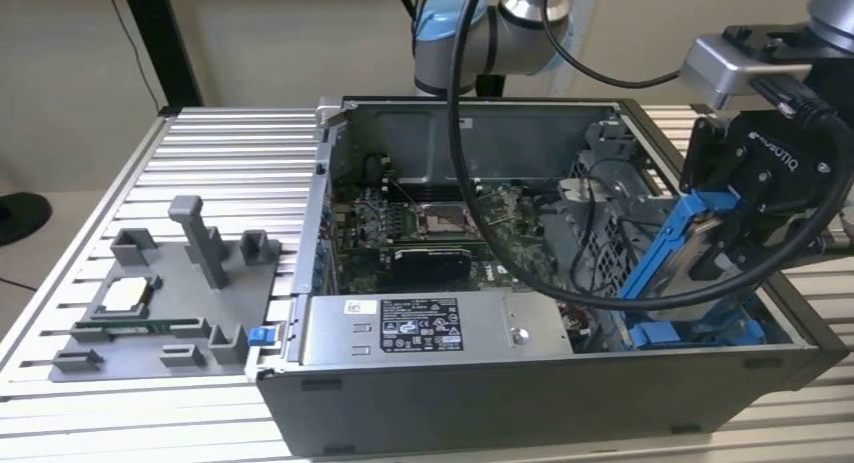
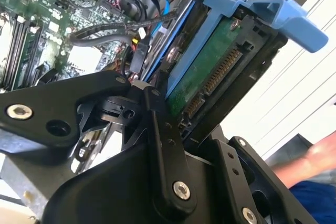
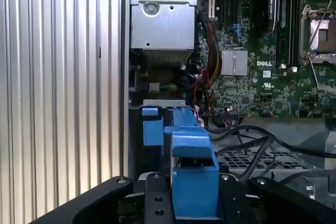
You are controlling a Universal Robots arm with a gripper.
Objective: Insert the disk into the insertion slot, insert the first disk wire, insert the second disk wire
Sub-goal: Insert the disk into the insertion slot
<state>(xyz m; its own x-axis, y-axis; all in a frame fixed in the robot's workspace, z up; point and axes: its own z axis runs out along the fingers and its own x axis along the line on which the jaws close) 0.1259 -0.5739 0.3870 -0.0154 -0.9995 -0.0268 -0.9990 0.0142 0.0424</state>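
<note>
- Holding disk (image 1: pixel 674 248) in gripper (image 1: pixel 727 253): fingers (image 2: pixel 160 124) clamped on it from both sides, grip looks firm
- Disk hangs tilted, lower end just above slot (image 1: pixel 694 333), at the corner of case (image 1: pixel 534 403) on the exterior view's right
- Not seated yet, no wire plugged that I can see; my read is the step in hand is disk insertion, early stage
- Connector (image 2: pixel 218 74) faces the camera in the second wrist view, so that edge should end up reachable for both wires
- To do it well: square carrier (image 3: pixel 191 166) to the slot's blue rails before any push; a tilted entry likely jams on one rail
- First wrist view has carrier roughly in line with blue tab (image 3: pixel 152 129) of the slot; judge side offset there, tilt in the exterior view
- Go slow and straight along the rails, no side load; plastic carrier probably flexes and could slip in the clamp
- Cables (image 3: pixel 247 140) lie just beside the bay; risk of pinching one under the disk
- Seated means carrier level with the rails, tabs engaged; can't confirm depth from these views
- Person's arm (image 2: pixel 315 156) is near the case edge in the second wrist view; worth care
</note>
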